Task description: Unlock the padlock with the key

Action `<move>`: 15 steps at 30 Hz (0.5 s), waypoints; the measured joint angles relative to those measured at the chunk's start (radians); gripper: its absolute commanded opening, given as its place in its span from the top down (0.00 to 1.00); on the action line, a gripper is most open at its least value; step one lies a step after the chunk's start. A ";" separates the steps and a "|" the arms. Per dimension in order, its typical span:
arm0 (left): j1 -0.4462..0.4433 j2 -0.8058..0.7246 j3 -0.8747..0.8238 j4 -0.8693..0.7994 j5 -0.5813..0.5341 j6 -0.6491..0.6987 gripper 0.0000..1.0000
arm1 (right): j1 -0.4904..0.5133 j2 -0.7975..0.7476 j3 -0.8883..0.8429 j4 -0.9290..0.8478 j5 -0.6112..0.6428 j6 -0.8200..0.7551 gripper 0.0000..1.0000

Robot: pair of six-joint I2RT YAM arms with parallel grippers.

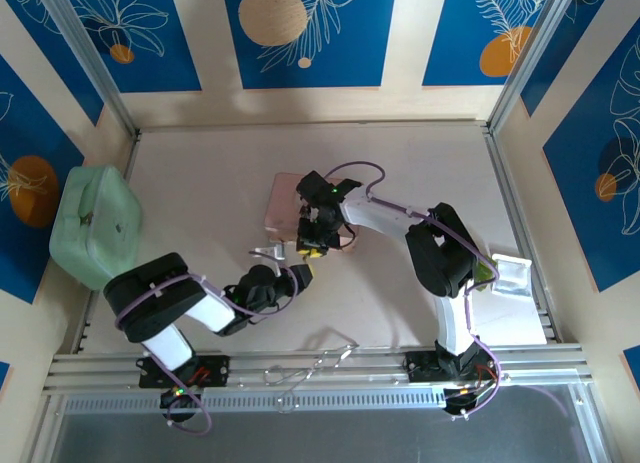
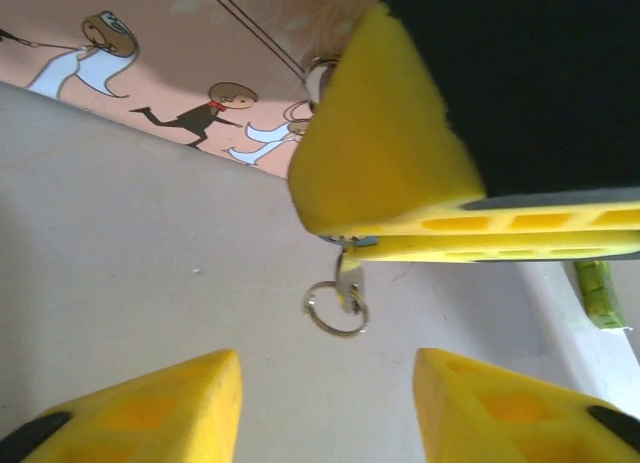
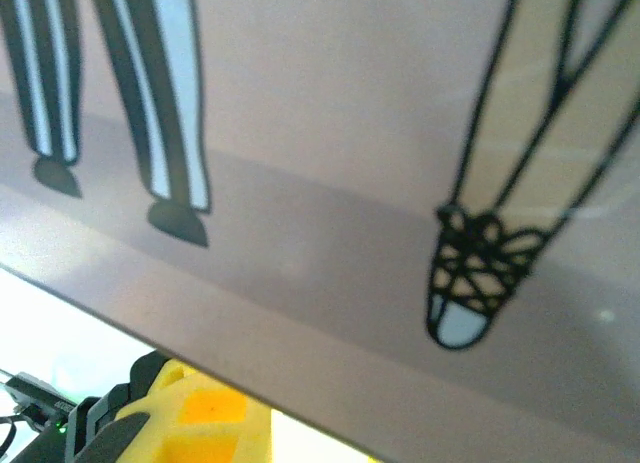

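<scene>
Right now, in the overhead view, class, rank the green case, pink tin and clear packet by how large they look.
Largest: green case.
Next: pink tin, partly covered by the right pincer.
Smallest: clear packet, though it looks close to the tin's visible part, so these two are unsure.

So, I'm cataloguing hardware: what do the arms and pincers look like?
The left arm and right arm are white links with black joints, trailed by purple cables. The left pincer and right pincer have yellow fingers with cut-outs, black-backed.

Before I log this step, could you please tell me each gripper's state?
Left gripper: open, empty.
Right gripper: shut on the padlock, with the key's wire ring hanging below.
</scene>
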 measured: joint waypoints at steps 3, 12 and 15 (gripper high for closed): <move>0.009 0.000 0.003 0.001 0.002 0.002 0.61 | -0.002 -0.001 0.000 0.000 -0.005 -0.003 1.00; 0.019 0.020 0.020 0.039 0.008 0.007 0.74 | -0.003 -0.001 -0.002 0.002 -0.008 -0.003 1.00; 0.029 0.043 0.025 0.050 0.016 0.005 0.80 | -0.003 -0.005 -0.008 0.010 -0.008 -0.003 1.00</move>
